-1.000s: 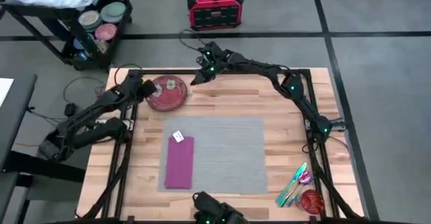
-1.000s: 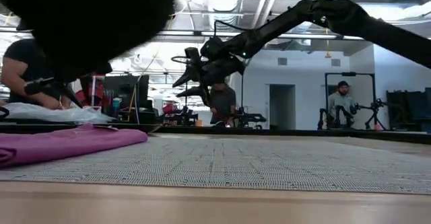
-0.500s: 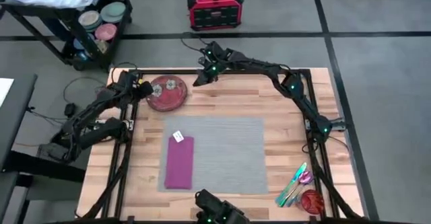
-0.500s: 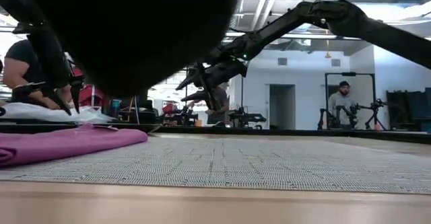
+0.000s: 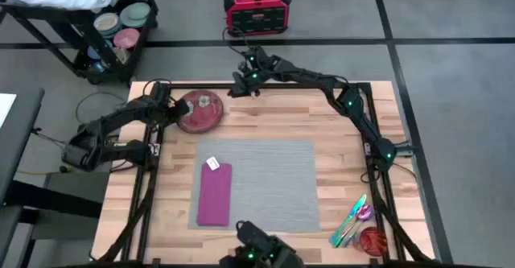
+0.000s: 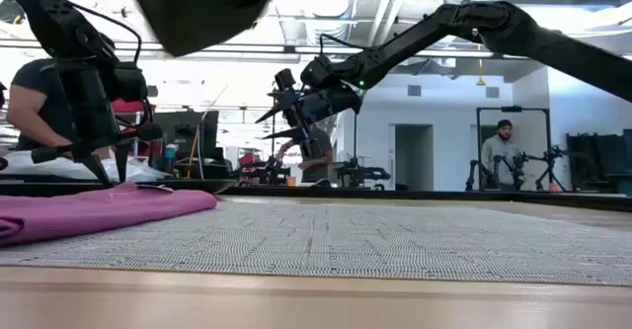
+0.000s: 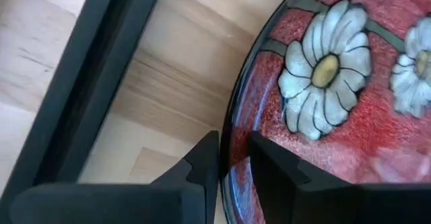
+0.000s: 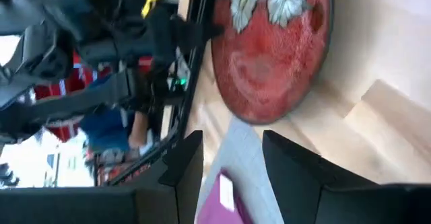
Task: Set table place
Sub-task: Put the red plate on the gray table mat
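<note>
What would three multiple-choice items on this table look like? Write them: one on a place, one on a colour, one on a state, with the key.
1. Where does the purple napkin lie?
A. On the left part of the grey placemat
B. On the plate
C. Beside the cutlery at the table's right corner

2. What colour is the plate?
A. Plain white
B. Red with white daisies
C. Blue with stripes

3. How is the right gripper?
A. Shut on the napkin
B. Shut on the plate
C. Open, holding nothing

Key: 1 A, the purple napkin rests on the grey placemat along its left side. 2 B, the red plate shows daisies, and the left gripper pinches its rim. 3 C, the right gripper has its fingers spread with nothing between them.
</note>
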{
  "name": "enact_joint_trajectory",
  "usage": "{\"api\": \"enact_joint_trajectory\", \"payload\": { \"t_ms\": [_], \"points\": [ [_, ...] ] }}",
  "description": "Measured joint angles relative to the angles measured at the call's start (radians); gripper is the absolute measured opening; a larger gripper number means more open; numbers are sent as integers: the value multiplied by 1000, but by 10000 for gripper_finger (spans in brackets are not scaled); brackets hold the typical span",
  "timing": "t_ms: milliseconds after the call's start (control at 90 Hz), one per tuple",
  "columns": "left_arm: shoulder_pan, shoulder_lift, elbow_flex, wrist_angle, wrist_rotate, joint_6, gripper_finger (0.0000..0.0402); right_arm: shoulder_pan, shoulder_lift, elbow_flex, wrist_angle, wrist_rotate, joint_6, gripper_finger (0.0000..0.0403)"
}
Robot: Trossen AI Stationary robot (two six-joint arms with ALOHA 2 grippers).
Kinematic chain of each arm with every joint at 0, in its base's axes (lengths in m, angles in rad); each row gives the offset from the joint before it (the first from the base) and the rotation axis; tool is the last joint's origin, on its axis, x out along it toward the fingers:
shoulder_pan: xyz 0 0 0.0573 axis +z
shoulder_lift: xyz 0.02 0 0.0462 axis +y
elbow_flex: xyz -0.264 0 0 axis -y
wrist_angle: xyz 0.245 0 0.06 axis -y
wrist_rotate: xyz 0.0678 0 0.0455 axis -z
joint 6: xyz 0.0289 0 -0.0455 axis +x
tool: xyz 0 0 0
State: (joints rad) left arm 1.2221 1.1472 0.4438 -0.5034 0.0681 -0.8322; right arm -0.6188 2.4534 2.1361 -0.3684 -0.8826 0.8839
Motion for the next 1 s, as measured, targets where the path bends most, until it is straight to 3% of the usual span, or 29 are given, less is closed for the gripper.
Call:
{"api": "enact_joint_trajectory", "payload": {
  "t_ms": [411,567,800,1000],
  "points": [
    [0,78,-1,176,7,-21,51,16,-5,0,7,-93,-21,118],
    [-17,145,2,224,68,18,15,30,-5,0,7,-111,-25,95],
    [-22,152,-1,237,116,6,14,29,-5,0,7,-149,-28,54],
    [-45,153,-2,228,199,19,5,-18,-14,-1,-5,-251,-49,13]
  ]
}}
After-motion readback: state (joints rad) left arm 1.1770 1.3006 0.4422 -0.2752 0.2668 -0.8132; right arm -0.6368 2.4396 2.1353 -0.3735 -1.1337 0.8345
